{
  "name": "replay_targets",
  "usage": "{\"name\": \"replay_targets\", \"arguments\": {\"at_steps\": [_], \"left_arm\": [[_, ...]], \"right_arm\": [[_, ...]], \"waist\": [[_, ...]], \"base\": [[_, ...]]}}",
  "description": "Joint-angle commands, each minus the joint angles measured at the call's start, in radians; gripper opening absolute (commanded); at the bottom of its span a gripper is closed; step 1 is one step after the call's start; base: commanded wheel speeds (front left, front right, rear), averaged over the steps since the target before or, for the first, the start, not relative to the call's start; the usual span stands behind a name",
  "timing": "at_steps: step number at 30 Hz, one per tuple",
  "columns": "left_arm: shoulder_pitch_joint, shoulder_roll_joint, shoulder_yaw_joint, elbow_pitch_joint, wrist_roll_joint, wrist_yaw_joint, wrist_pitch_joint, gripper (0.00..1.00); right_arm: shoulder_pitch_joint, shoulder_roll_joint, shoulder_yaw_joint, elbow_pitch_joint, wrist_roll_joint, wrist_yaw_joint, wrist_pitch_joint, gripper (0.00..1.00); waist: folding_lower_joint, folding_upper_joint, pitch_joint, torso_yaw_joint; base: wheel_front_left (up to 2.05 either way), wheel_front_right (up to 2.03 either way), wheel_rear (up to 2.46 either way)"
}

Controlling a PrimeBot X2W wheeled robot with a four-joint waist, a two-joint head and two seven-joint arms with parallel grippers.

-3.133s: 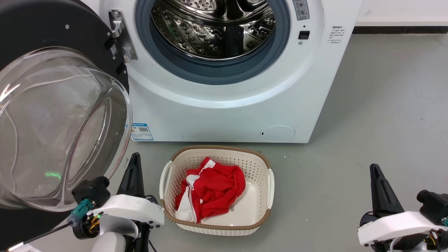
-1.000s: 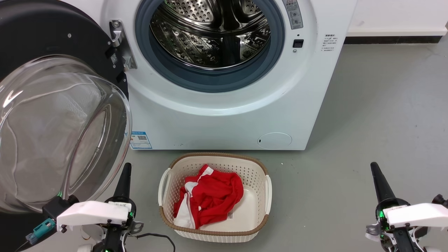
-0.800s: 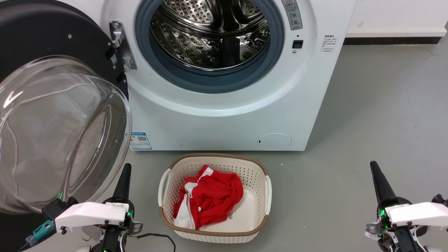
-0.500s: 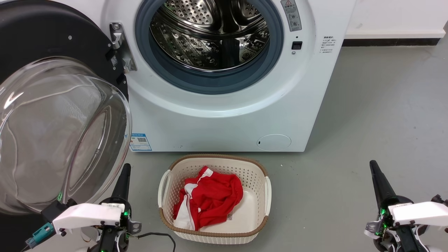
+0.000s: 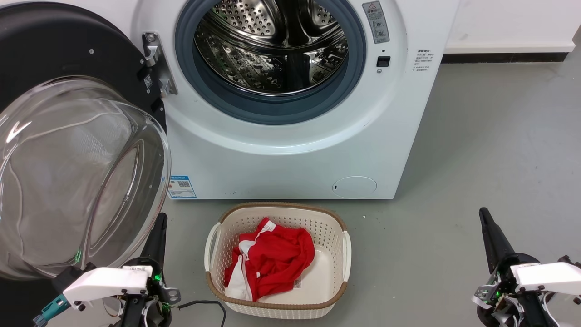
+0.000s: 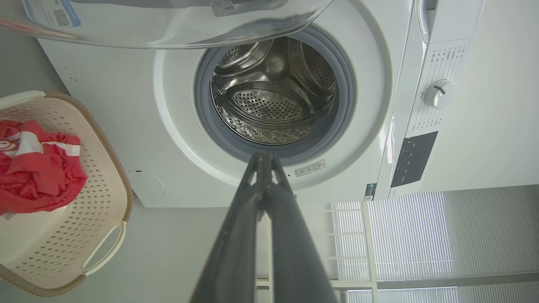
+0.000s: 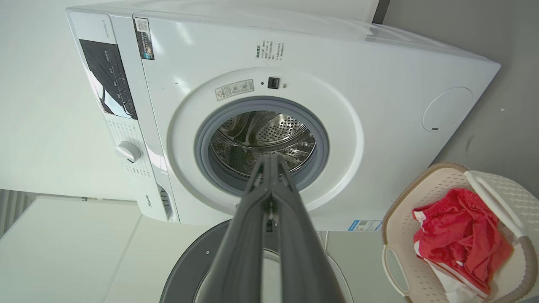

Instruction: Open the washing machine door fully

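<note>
The washing machine door (image 5: 68, 172) stands swung open to the left on its hinge (image 5: 154, 54), its black frame behind a bulging clear glass bowl. The steel drum opening (image 5: 272, 50) is uncovered. My left gripper (image 5: 160, 220) is shut on nothing and points up just beside the bowl's lower right edge. My right gripper (image 5: 484, 215) is also shut and empty, over the floor at the far right. The left wrist view has the bowl (image 6: 168, 25) along the top and my shut left gripper (image 6: 264, 156). The right wrist view has the door (image 7: 198, 261) at the bottom and my shut right gripper (image 7: 269, 159).
A cream basket (image 5: 277, 309) with a red and white garment (image 5: 272, 259) sits on the grey floor in front of the white machine (image 5: 290, 159). A small round cover panel (image 5: 354, 186) is low on the machine's front. Bare floor lies to the right.
The head view has shifted, so the machine sits a little lower in the picture. Both grippers have turned almost in place. The door stays swung open as before.
</note>
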State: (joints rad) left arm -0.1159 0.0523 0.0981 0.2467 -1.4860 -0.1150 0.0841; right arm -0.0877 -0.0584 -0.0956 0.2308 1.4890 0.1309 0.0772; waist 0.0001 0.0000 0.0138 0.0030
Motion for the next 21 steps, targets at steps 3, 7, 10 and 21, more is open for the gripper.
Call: {"name": "replay_targets", "arguments": {"at_steps": [3,7,10,21], "left_arm": [[0.006,-0.001,0.005,-0.004,-0.032,-0.009,0.01,0.0],[0.006,-0.002,0.01,-0.003,-0.06,-0.011,0.017,0.0],[0.007,-0.002,0.013,-0.003,-0.081,-0.013,0.02,0.0],[0.01,-0.003,0.019,-0.002,-0.127,-0.019,0.034,0.0]], "right_arm": [[-0.022,-0.002,-0.003,0.004,0.034,0.0,0.008,0.0],[-0.019,-0.002,-0.005,0.008,0.065,0.0,0.014,0.0],[-0.021,-0.001,-0.006,0.01,0.086,0.0,0.02,0.0],[-0.025,0.001,-0.009,0.015,0.133,0.0,0.031,0.0]], "waist": [[-0.0001,0.0,-0.002,-0.001],[-0.0001,0.0,-0.004,-0.001],[-0.0001,0.0,-0.006,-0.002],[-0.0001,0.0,-0.011,-0.003]], "base": [[0.0,0.0,0.0],[0.0,0.0,0.0],[0.0,0.0,0.0],[0.0,0.0,0.0]]}}
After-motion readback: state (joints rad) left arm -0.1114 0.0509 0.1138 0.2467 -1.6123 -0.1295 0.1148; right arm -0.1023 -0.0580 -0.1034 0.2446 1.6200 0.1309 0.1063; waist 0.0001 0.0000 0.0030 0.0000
